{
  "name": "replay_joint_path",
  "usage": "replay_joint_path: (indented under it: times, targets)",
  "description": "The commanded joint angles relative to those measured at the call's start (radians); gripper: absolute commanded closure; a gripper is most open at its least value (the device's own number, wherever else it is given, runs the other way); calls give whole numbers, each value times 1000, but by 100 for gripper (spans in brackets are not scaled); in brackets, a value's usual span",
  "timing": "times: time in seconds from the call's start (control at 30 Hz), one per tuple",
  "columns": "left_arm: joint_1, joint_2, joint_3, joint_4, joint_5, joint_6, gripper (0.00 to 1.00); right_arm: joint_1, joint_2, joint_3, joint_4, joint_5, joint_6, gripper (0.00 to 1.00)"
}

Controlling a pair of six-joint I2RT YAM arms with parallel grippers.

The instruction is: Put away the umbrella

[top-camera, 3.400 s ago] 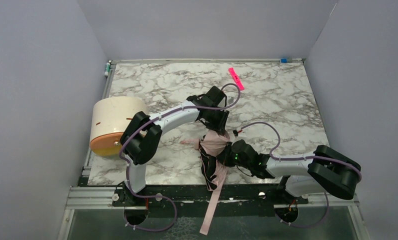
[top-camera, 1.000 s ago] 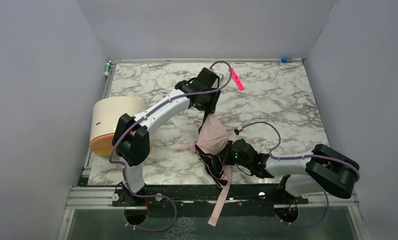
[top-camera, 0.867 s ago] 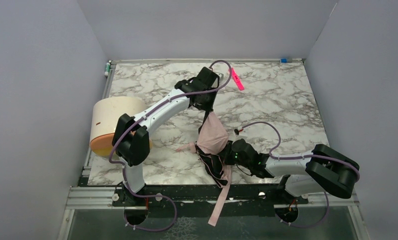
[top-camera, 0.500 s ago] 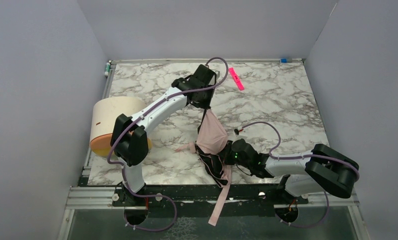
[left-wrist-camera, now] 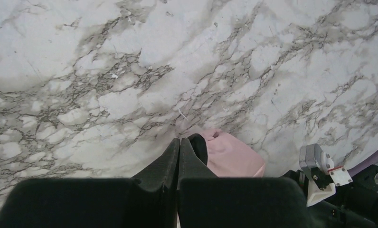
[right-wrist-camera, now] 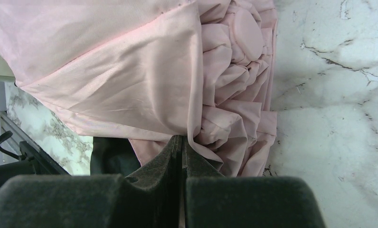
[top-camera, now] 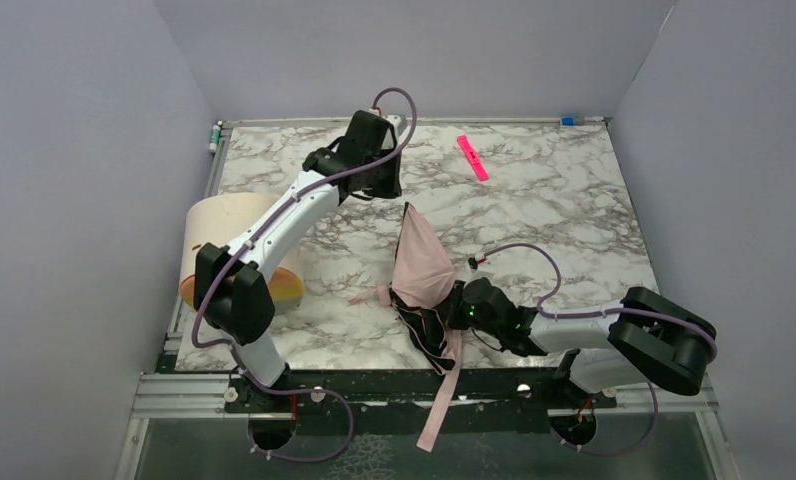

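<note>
Mostly, umbrella fabric hides right gripper pinch.

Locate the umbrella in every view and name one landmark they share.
Top external: umbrella at centre.
Left wrist: its pink fabric bottom centre, beyond the shut left hand.
Right wrist: fabric fills the upper left, pinched by the right hand.
Shared landmark: the marble tabletop.

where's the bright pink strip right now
Top view: the bright pink strip lies flat on the marble table, right of centre near the back edge, beyond the umbrella and clear of it.
</note>
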Motion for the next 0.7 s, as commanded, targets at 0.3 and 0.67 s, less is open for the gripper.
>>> replay_joint_path:
  times: [0.3,0.67]
  targets:
    - [105,-116,-154,234,252,-102,43,3,46,-47,-228,-14,-22,91]
    - [55,-40,-169,225,280,-93,44,2,51,-45,-226,-16,-21,91]
